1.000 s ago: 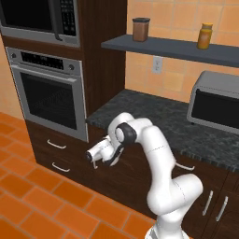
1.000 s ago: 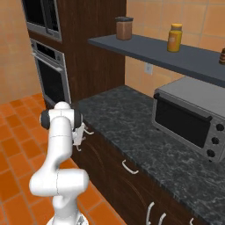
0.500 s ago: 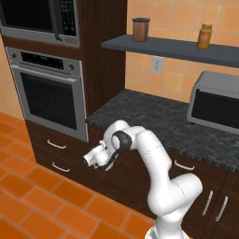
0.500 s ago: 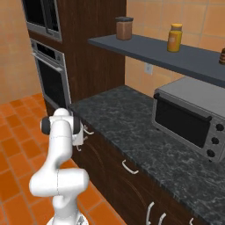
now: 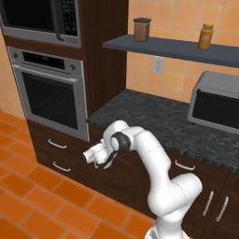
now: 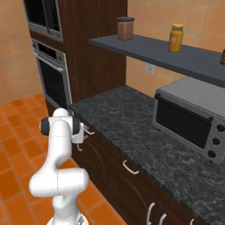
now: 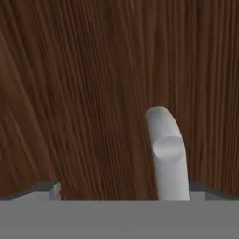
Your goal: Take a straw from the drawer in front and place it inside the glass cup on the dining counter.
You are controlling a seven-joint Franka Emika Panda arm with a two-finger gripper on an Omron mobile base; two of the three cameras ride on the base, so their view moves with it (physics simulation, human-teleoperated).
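End effector (image 5: 103, 162) before drawer (image 7: 93, 93)

- the white arm (image 6: 57, 154) rises at lower left, its upper joint level with the edge of the dark speckled worktop (image 6: 145, 140).
- the gripper (image 6: 84, 134) is close against the dark-brown drawer (image 6: 94, 147) front just under the worktop's corner; its jaws are too small to read here.
- a silver toaster oven (image 6: 191, 118) sits on the worktop.
- on the shelf (image 6: 162, 55) stand a brown jar (image 6: 125, 28) and an orange jar (image 6: 176, 38).
- a wall oven (image 6: 52, 74) is built in at left.
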